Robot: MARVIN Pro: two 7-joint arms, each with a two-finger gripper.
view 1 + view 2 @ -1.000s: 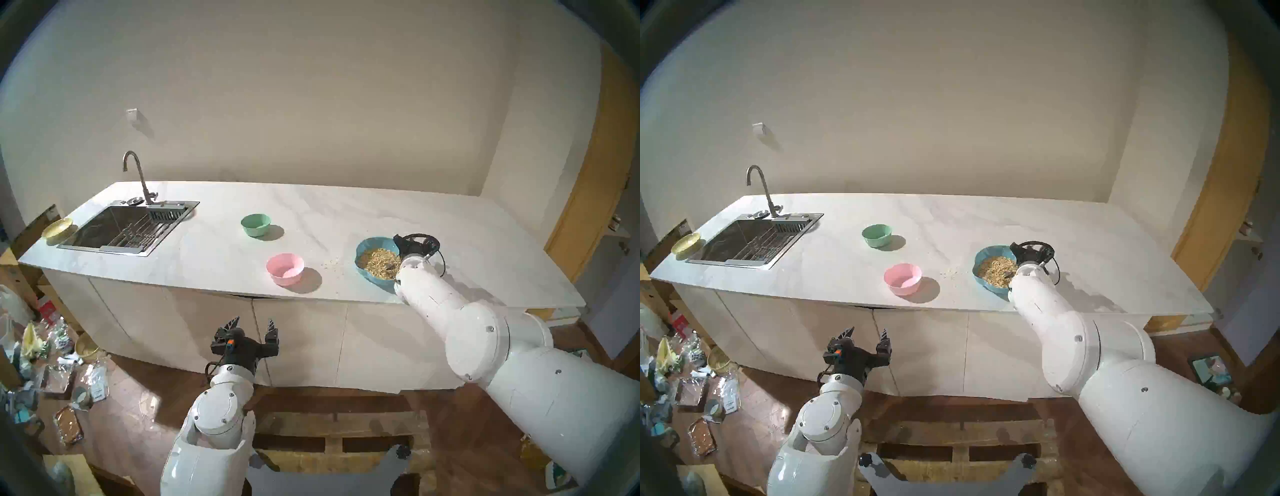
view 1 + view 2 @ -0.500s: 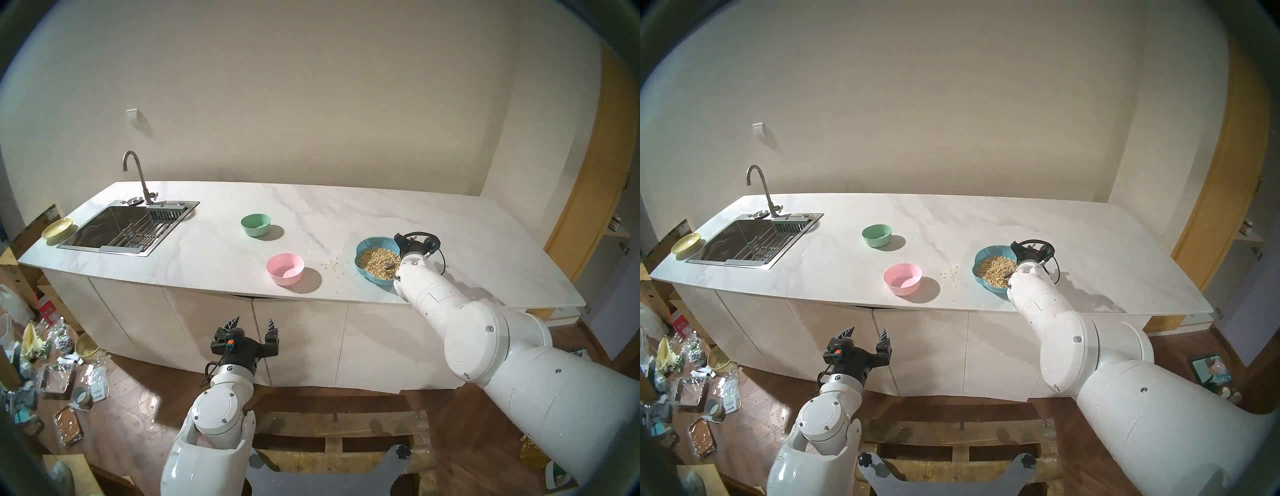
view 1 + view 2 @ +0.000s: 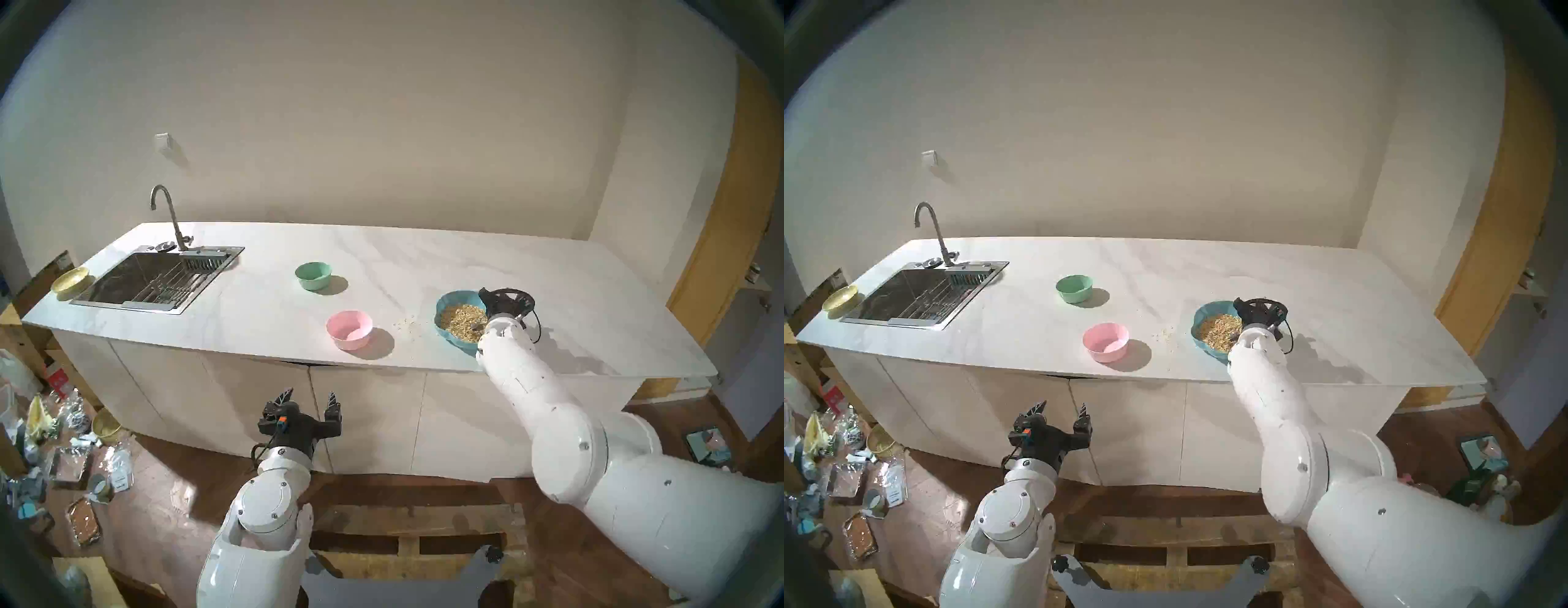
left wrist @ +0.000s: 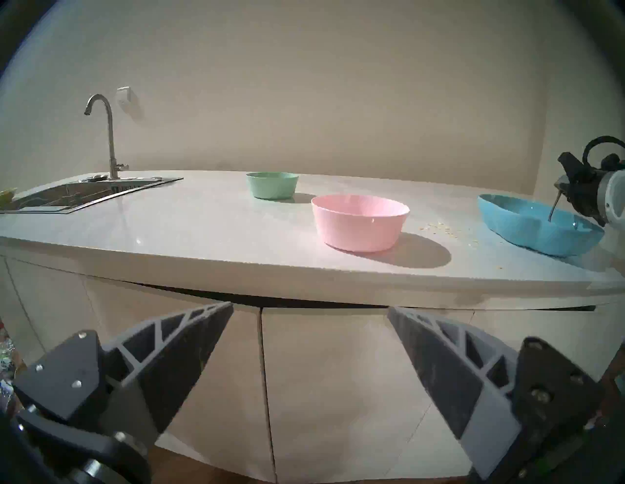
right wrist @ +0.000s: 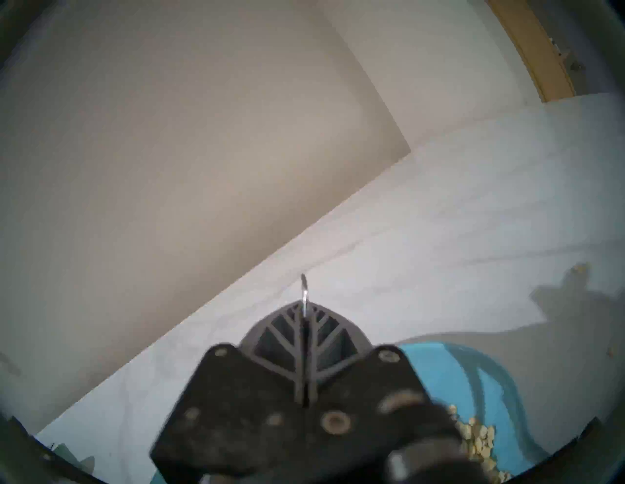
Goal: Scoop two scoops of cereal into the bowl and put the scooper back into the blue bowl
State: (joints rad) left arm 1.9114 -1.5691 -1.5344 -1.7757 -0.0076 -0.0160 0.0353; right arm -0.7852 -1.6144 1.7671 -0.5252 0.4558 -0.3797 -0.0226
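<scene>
Cereal (image 3: pixel 462 322), pale tan flat flakes, heaped loose inside wide light-blue bowl with wavy scalloped rim (image 3: pixel 450 297), sitting toward the right front of white marble-look countertop (image 3: pixel 382 254). A scatter of stray flakes (image 3: pixel 406 325) lying on the counter between that bowl and small round plain pink plastic bowl (image 3: pixel 349 329), the pink one showing no cereal inside from the head views. Slim shiny silver metal spoon (image 4: pixel 554 208) slanting down into the blue bowl, thin handle rising toward right gripper (image 5: pixel 305 311); head lying among the flakes, dimly seen. Right gripper hovering over the bowl's far right rim, fingers pressed flat together, pinching the spoon handle, a short tip of the handle sticking out past the fingertips in the right wrist view. Left gripper (image 3: pixel 309 399) hanging low in front of the cream cabinet doors (image 3: pixel 365 416), well apart from every bowl, fingers spread wide with nothing between them.

Small mint-green bowl (image 3: pixel 313 275) standing farther back, apart from the pink one. Steel sink (image 3: pixel 144 278) with curved metal tap (image 3: pixel 167 212) at the counter's left end, yellow dish (image 3: pixel 70 281) just beside the sink's left edge. Packets and clutter (image 3: pixel 63 458) lying on the wooden floor at left; print on them too small to read. No legible brand, label or writing showing on bowls, spoon or arms.
</scene>
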